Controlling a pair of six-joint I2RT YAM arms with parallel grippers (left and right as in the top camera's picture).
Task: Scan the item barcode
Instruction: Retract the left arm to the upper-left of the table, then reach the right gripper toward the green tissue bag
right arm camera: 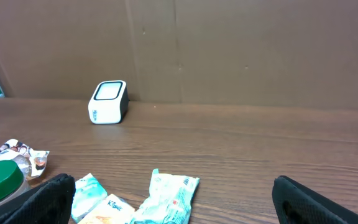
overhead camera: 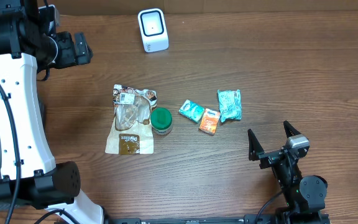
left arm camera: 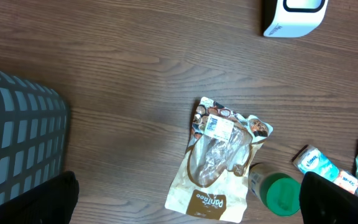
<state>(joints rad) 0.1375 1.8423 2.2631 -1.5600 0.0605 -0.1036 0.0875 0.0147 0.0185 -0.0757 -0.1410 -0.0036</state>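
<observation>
The white barcode scanner (overhead camera: pixel 153 30) stands at the table's far edge and also shows in the left wrist view (left arm camera: pixel 294 15) and the right wrist view (right arm camera: pixel 109 102). In the middle lie a brown-and-white snack pouch (overhead camera: pixel 131 119), a green-lidded jar (overhead camera: pixel 161 121) standing upright, two teal packets (overhead camera: pixel 191 111) (overhead camera: pixel 229 104) and an orange tissue pack (overhead camera: pixel 209 121). My left gripper (overhead camera: pixel 84 50) hangs open high at the far left, above the table, with the pouch (left arm camera: pixel 219 158) below it. My right gripper (overhead camera: pixel 269 132) is open at the near right, empty, facing the packets (right arm camera: pixel 173 196).
A grey gridded basket (left arm camera: pixel 17 137) sits at the left side of the table. A brown cardboard wall (right arm camera: pixel 229 50) stands behind the scanner. The white left arm column (overhead camera: pixel 17 118) rises along the left edge.
</observation>
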